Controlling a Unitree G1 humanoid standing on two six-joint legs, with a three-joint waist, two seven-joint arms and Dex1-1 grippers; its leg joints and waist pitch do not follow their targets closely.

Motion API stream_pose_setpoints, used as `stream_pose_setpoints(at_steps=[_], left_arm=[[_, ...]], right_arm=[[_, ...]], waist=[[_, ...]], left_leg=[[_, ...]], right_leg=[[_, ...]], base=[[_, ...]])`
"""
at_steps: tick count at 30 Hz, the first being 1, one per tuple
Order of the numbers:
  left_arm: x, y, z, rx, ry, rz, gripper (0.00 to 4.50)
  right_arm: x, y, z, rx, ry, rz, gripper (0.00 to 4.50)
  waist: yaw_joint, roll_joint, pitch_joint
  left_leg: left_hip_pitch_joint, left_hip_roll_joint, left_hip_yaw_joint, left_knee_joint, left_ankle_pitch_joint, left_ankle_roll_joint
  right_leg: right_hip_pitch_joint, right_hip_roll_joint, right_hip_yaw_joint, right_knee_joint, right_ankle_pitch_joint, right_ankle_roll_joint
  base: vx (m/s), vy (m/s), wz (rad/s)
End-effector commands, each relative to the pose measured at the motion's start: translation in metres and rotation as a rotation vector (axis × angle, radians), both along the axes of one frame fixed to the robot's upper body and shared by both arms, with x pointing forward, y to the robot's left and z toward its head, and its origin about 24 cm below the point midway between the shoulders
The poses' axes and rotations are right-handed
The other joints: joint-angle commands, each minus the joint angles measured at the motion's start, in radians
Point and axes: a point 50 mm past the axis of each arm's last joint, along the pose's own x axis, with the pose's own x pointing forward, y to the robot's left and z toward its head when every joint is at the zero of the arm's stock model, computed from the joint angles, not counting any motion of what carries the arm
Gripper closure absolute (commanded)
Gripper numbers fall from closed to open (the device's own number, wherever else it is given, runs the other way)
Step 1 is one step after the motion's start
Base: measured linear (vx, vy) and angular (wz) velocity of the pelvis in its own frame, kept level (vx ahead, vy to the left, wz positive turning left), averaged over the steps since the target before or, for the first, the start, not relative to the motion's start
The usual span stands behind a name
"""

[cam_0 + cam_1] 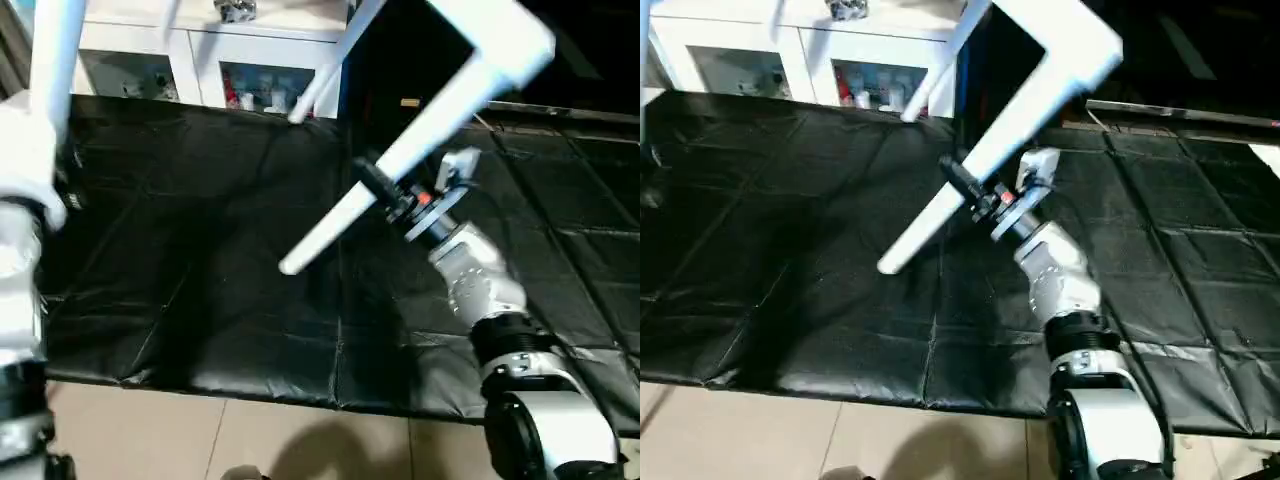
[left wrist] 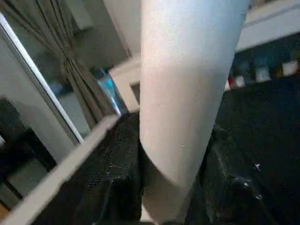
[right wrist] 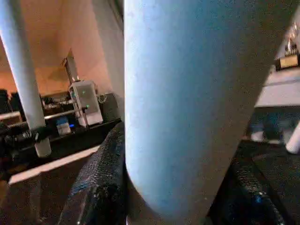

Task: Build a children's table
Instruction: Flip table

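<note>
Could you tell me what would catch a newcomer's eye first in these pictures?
The white plastic table hangs in the air above the black floor mat, one long round white leg slanting down. The right gripper clasps that leg midway; the left gripper holds another white leg at the left.

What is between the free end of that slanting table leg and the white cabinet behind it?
In the head views, bare black mat lies between the leg tip and the cabinet.

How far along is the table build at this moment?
Done: three legs look seated in the top. In hand: right pincer grips one leg, left pincer another leg, table lifted over the black mat. Left: a fourth leg can't be confirmed; set it upright.
</note>
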Motion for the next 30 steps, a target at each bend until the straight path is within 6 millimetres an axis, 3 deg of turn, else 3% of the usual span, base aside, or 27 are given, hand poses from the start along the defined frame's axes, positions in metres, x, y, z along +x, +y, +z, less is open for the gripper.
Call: stream_pose_setpoints(at_steps=[1, 2, 4, 6, 7, 9, 11, 15, 16, 17, 20, 21, 22, 24, 26, 27, 30], left_arm=[[0.003, -0.021, -0.014, -0.03, 0.054, -0.114, 3.04], [0.002, -0.021, -0.016, -0.034, 0.059, -0.113, 3.04], [-0.011, -0.022, -0.042, -0.068, 0.115, -0.103, 3.07], [-0.013, -0.022, -0.045, -0.073, 0.124, -0.104, 3.07], [-0.017, -0.029, -0.059, -0.102, 0.153, -0.165, 3.07], [-0.019, -0.033, -0.066, -0.108, 0.176, -0.196, 3.07], [-0.023, -0.038, -0.079, -0.105, 0.225, -0.22, 3.07], [-0.023, -0.039, -0.084, -0.121, 0.242, -0.223, 3.07], [-0.02, -0.039, -0.085, -0.125, 0.25, -0.241, 3.07], [-0.02, -0.039, -0.085, -0.125, 0.25, -0.242, 3.07], [-0.012, -0.038, -0.085, -0.121, 0.254, -0.26, 3.07], [-0.01, -0.037, -0.086, -0.119, 0.258, -0.26, 3.07], [-0.009, -0.035, -0.086, -0.117, 0.265, -0.261, 3.07], [-0.009, -0.035, -0.087, -0.115, 0.27, -0.262, 3.07], [-0.008, -0.033, -0.087, -0.106, 0.276, -0.261, 3.07], [-0.008, -0.033, -0.087, -0.104, 0.278, -0.261, 3.07], [-0.01, -0.029, -0.091, -0.099, 0.292, -0.248, 3.07]], right_arm=[[-0.003, 0.012, 0.016, -0.066, -0.086, 0.077, 2.81], [-0.003, 0.012, 0.017, -0.07, -0.09, 0.077, 2.81], [-0.007, 0.009, 0.027, -0.13, -0.133, 0.08, 2.82], [-0.007, 0.009, 0.028, -0.14, -0.138, 0.078, 2.82], [-0.008, 0.009, 0.03, -0.159, -0.144, 0.044, 2.82], [-0.008, 0.008, 0.031, -0.167, -0.146, 0.02, 2.82], [-0.013, 0.012, 0.031, -0.174, -0.133, 0.018, 2.82], [-0.019, 0.018, 0.026, -0.196, -0.11, 0.023, 2.83], [-0.022, 0.022, 0.021, -0.182, -0.061, -0.009, 2.83], [-0.022, 0.022, 0.021, -0.181, -0.059, -0.011, 2.83], [-0.031, 0.027, 0.011, -0.181, 0.001, -0.065, 2.83], [-0.033, 0.028, 0.008, -0.183, 0.009, -0.072, 2.83], [-0.037, 0.03, 0.005, -0.189, 0.025, -0.085, 2.83], [-0.04, 0.031, 0.004, -0.196, 0.029, -0.086, 2.83], [-0.046, 0.033, 0.003, -0.21, 0.037, -0.079, 2.83], [-0.047, 0.033, 0.003, -0.214, 0.041, -0.078, 2.83], [-0.05, 0.033, 0.0, -0.237, 0.051, -0.086, 2.83]], waist=[[-0.008, 0.012, -0.068], [-0.009, 0.01, -0.069], [-0.008, 0.005, -0.069], [-0.008, 0.003, -0.069], [-0.008, -0.004, -0.068], [-0.006, 0.002, -0.066], [-0.009, -0.001, -0.064], [-0.01, -0.006, -0.06], [-0.013, -0.016, -0.056], [-0.01, -0.013, -0.057], [-0.014, -0.019, -0.058], [-0.01, -0.017, -0.058], [-0.013, -0.016, -0.063], [-0.012, -0.015, -0.064], [-0.014, -0.003, -0.062], [-0.017, -0.009, -0.061], [-0.018, -0.009, -0.054]], left_leg=[[0.011, 0.045, -0.017, -0.079, -0.205, 0.026], [0.011, 0.045, -0.016, -0.078, -0.193, 0.03], [0.009, 0.045, -0.015, -0.077, -0.173, 0.035], [0.008, 0.047, -0.015, -0.076, -0.162, 0.039], [0.01, 0.046, -0.013, -0.077, -0.171, 0.041], [0.012, 0.047, -0.014, -0.08, -0.183, 0.033], [0.02, 0.051, -0.016, -0.086, -0.218, 0.009], [0.027, 0.051, -0.017, -0.093, -0.284, -0.018], [0.025, 0.051, -0.019, -0.097, -0.292, -0.022], [0.034, 0.051, -0.018, -0.098, -0.312, -0.03], [0.029, 0.051, -0.022, -0.101, -0.304, -0.04], [0.034, 0.049, -0.02, -0.101, -0.298, -0.042], [0.03, 0.049, -0.021, -0.101, -0.272, -0.047], [0.031, 0.051, -0.022, -0.101, -0.261, -0.052], [0.034, 0.052, -0.024, -0.105, -0.299, -0.065], [0.034, 0.052, -0.024, -0.106, -0.311, -0.068], [0.039, 0.05, -0.024, -0.11, -0.375, -0.071]], right_leg=[[0.043, -0.078, 0.06, -0.074, -0.216, -0.168], [0.043, -0.076, 0.06, -0.072, -0.192, -0.173], [0.047, -0.077, 0.06, -0.07, -0.164, -0.178], [0.047, -0.076, 0.06, -0.07, -0.15, -0.177], [0.046, -0.076, 0.06, -0.072, -0.167, -0.175], [0.042, -0.076, 0.061, -0.076, -0.185, -0.167], [0.038, -0.072, 0.061, -0.079, -0.188, -0.153], [0.038, -0.072, 0.063, -0.084, -0.206, -0.146], [0.04, -0.072, 0.063, -0.088, -0.218, -0.135], [0.035, -0.073, 0.064, -0.089, -0.242, -0.122], [0.039, -0.074, 0.065, -0.09, -0.239, -0.105], [0.036, -0.073, 0.066, -0.093, -0.237, -0.097], [0.042, -0.074, 0.066, -0.085, -0.183, -0.099], [0.042, -0.073, 0.065, -0.08, -0.153, -0.104], [0.042, -0.073, 0.065, -0.079, -0.15, -0.112], [0.044, -0.072, 0.065, -0.082, -0.15, -0.112], [0.043, -0.075, 0.066, -0.093, -0.231, -0.103]], base=[[0.0, 0.0, 0.0], [0.0, 0.0, 0.0], [0.0, 0.0, 0.0], [0.0, 0.0, 0.0], [0.0, 0.0, 0.0], [0.0, 0.0, 0.0], [0.0, 0.0, 0.0], [0.0, 0.0, 0.0], [0.0, 0.0, 0.0], [0.0, 0.0, 0.0], [0.0, 0.0, 0.0], [0.0, 0.0, 0.0], [0.0, 0.0, 0.0], [0.0, 0.0, 0.0], [0.0, 0.0, 0.0], [0.0, 0.0, 0.0], [0.0, 0.0, 0.0]])
